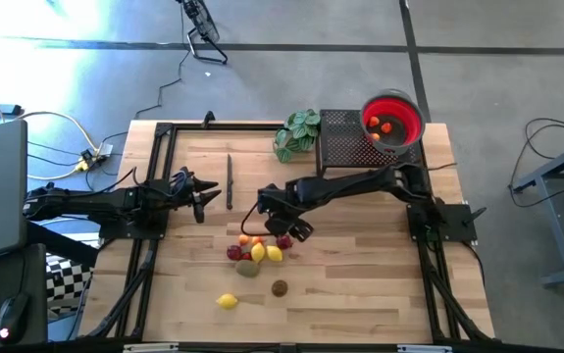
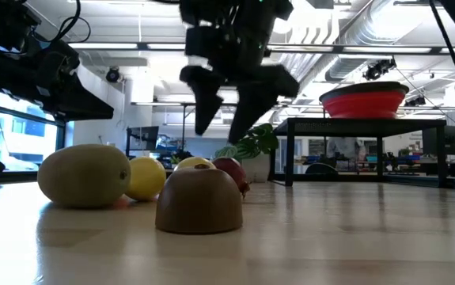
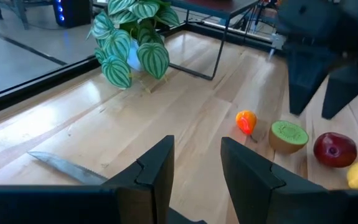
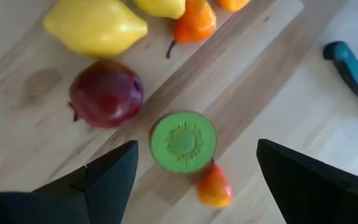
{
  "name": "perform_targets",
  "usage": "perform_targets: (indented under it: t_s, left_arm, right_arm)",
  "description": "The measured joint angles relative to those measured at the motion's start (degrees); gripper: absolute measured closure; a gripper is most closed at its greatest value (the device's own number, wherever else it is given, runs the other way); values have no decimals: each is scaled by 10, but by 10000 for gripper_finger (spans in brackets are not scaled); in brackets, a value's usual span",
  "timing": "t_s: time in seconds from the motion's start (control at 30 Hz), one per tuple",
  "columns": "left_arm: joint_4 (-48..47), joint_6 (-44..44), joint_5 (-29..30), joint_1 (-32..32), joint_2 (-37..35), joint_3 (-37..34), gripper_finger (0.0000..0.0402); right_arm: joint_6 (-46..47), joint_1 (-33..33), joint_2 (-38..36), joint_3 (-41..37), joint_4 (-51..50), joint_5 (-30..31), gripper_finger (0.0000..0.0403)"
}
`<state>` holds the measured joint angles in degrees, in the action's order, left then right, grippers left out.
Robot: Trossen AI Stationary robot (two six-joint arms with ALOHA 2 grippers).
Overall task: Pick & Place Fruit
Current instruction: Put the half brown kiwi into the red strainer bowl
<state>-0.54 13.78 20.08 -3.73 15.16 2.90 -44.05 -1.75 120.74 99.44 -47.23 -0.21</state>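
Note:
A cluster of small toy fruit [image 1: 258,251] lies on the wooden table's middle: a green-faced kiwi half [image 4: 183,141], a dark red fruit [image 4: 106,93], a yellow lemon [image 4: 95,26] and orange pieces [image 4: 194,25]. My right gripper [image 4: 196,149] hangs open above the cluster's far side, pointing steeply down, its fingers wide apart on either side of the kiwi half and clear of it. In the low view the right gripper [image 2: 235,111] stands above the fruit. My left gripper [image 3: 194,165] waits open near the table's left side, holding nothing.
A red bowl [image 1: 392,120] holding a few fruits sits on a black rack [image 1: 345,142] at the far right. A leafy plant [image 1: 299,132] stands beside it. A knife [image 1: 230,181] lies between the arms. One lemon [image 1: 227,301] and a brown piece [image 1: 280,287] lie nearer the front.

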Motion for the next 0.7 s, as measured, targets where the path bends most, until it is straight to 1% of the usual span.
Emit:
perform_targets:
  t_s: [0.2,0.27,0.7]
  left_arm:
    - [0,0,0,0,0,0,274]
    - [0,0,0,0,1,0,274]
    - [0,0,0,0,1,0,274]
  right_arm:
    - [-3,0,24,-1,-3,2,82]
    - [-10,-1,27,0,12,3,82]
    - [-12,3,37,0,14,2,82]
